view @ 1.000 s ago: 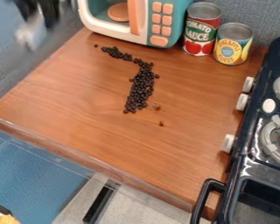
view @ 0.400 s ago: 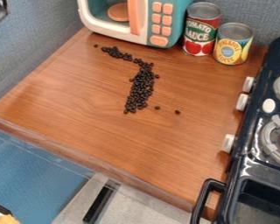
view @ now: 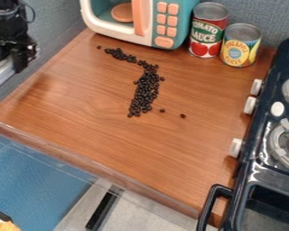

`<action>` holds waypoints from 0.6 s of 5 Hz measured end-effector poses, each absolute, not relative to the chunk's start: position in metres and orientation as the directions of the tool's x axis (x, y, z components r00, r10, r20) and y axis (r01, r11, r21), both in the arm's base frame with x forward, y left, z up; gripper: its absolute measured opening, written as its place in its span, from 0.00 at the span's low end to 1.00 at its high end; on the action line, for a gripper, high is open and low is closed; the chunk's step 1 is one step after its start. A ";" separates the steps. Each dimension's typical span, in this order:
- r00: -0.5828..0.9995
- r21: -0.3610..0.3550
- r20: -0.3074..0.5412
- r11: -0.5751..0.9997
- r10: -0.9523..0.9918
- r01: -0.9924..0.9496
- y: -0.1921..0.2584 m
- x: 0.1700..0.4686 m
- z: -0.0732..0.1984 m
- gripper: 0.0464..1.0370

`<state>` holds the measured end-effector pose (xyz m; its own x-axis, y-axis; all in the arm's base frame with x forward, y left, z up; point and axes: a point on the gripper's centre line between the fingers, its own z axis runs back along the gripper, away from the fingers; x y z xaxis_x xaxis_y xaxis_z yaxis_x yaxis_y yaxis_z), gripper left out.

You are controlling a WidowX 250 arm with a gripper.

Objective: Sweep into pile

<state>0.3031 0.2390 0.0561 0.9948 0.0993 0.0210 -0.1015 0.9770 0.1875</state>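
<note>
From where I stand, the beans (view: pixel 145 92) lie on the wooden counter (view: pixel 110 140), in its upper middle part. They make one dark, bent trail: a thin arm of them begins below the microwave (view: pixel 118 29), slants down to the right, then turns and runs down as a thicker band, slightly leftward at its foot. One stray bean sits apart, just past the upper left end. Two more lie off to the right of the foot, the farther one out toward the stove (view: pixel 234 178).

The black gripper (view: pixel 15 57) hangs at the upper left, beyond the counter's left edge in my view and well apart from the beans. A pale, straight-edged bar (view: pixel 3 71) is at its lower end, tilted; it may be a tool in its grip, though the dark parts crowd together there and I can't swear to it. Whether the claw is wide or narrow, I cannot tell.

The microwave, teal and white with orange buttons, stands at the back of the counter, an orange disc (view: pixel 122 12) inside it. Just to its right is a red can (view: pixel 207 30), upright, and next to that a yellow can (view: pixel 240 45), upright too and a bit nearer me. The black stove runs down the right side, its pale knobs facing the counter and its black handle (view: pixel 209 204) at the bottom. Below the counter's front edge there's a black bar (view: pixel 103 210) on a grey panel (view: pixel 141 214).
</note>
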 end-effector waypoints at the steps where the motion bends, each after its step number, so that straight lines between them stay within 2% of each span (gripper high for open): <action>1: 0.998 0.161 0.030 0.985 0.055 -0.060 0.220 0.304 0.066 0.35; 3: 0.998 0.185 0.056 0.982 0.025 -0.035 0.208 0.311 0.057 0.35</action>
<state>0.3108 0.2080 0.0573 0.9981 0.0247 0.0560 -0.0347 0.9821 0.1854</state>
